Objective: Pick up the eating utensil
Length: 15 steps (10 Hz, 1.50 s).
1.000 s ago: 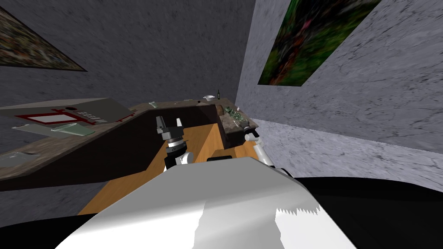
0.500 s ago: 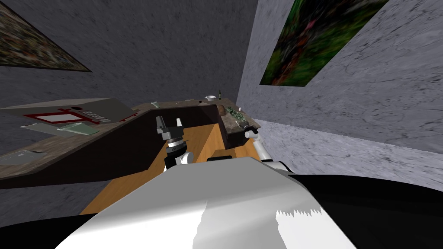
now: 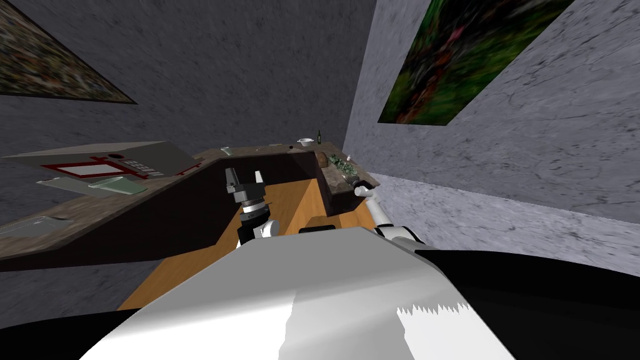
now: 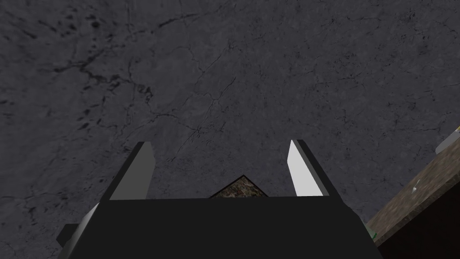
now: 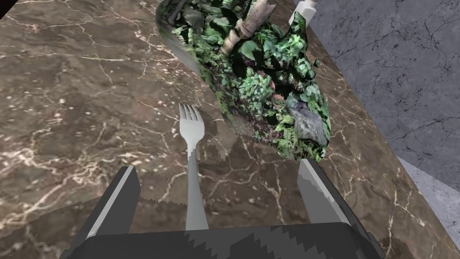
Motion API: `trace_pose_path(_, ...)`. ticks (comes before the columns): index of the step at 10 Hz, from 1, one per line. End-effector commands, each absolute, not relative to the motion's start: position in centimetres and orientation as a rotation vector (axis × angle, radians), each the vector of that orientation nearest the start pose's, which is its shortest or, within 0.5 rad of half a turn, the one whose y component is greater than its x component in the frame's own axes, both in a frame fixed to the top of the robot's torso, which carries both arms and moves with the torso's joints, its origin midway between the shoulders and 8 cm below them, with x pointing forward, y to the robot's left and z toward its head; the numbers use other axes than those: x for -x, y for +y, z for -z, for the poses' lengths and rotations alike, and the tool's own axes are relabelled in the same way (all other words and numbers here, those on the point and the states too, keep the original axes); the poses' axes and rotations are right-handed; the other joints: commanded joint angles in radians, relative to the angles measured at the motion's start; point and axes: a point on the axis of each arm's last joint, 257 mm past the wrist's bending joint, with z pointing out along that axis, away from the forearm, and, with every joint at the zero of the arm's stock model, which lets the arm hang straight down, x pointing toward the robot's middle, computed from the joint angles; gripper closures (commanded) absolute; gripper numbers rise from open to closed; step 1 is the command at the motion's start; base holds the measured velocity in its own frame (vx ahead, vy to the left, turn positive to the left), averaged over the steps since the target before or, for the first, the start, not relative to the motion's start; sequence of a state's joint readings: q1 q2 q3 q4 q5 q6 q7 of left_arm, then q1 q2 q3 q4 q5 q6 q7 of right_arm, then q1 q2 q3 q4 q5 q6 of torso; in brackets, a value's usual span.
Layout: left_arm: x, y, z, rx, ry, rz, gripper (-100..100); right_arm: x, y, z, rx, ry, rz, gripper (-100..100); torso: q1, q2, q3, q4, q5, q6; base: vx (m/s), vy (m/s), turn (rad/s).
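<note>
- Head view: grey, stone-patterned walls [image 3: 250, 75] meet in a corner. A green painting [image 3: 462, 56] hangs on the lighter wall, and an orange wood floor [image 3: 287, 206] lies below.
- A long counter [image 3: 75, 212] with a brown marbled top and a dark front bends round that corner. A grey box [image 3: 94, 164] with a red-framed panel sits on it.
- Right wrist view: a heap of green leaves [image 5: 260, 81] lies on the marbled top near its edge.
- A grey fork [image 5: 193, 175] lies flat on the counter, its tines just beside the leaves and its handle running back to the gripper's body.
- The right gripper [image 5: 217, 166] hangs over the fork with its fingers spread wide. The fork lies between them and touches neither.
- The left gripper [image 4: 220, 143], raised over the floor, is spread wide too and holds nothing.
</note>
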<state>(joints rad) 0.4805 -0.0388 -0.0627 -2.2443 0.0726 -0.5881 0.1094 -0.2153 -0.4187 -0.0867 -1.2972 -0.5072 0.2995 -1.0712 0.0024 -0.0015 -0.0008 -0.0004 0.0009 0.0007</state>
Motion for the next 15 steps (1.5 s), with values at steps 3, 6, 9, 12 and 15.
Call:
trace_pose_path(3,-33.8,27.0,-3.1,0.719,0.449,1.529,0,-59.4,-40.5,28.9,2.818,-0.294,1.801,-100,0.000,0.000,0.000,0.000,0.000,0.000,0.029,0.050,0.016)
trace_pose_path(6,-33.8,27.0,-3.1,0.719,0.449,1.529,0,-59.3,-41.3,30.3,2.858,-0.229,1.703,-100,0.000,0.000,0.000,0.000,0.000,0.000,0.025,0.038,0.014)
trace_pose_path(9,-33.8,27.0,-3.1,0.719,0.449,1.529,0,-59.4,-42.6,31.6,2.906,-0.114,1.559,-100,-0.001,0.000,0.000,0.000,0.000,0.000,0.028,0.037,0.012)
trace_pose_path(12,-33.8,27.0,-3.1,0.719,0.449,1.529,0,-59.6,-43.7,31.9,2.933,-0.017,1.454,-100,0.000,-0.001,0.000,0.000,0.000,0.000,0.037,0.044,0.013)
trace_pose_path(15,-33.8,27.0,-3.1,0.719,0.449,1.529,0,-59.1,-45.1,32.8,2.970,0.084,1.336,-100,-0.001,0.000,0.000,0.000,0.000,0.000,0.036,0.027,0.012)
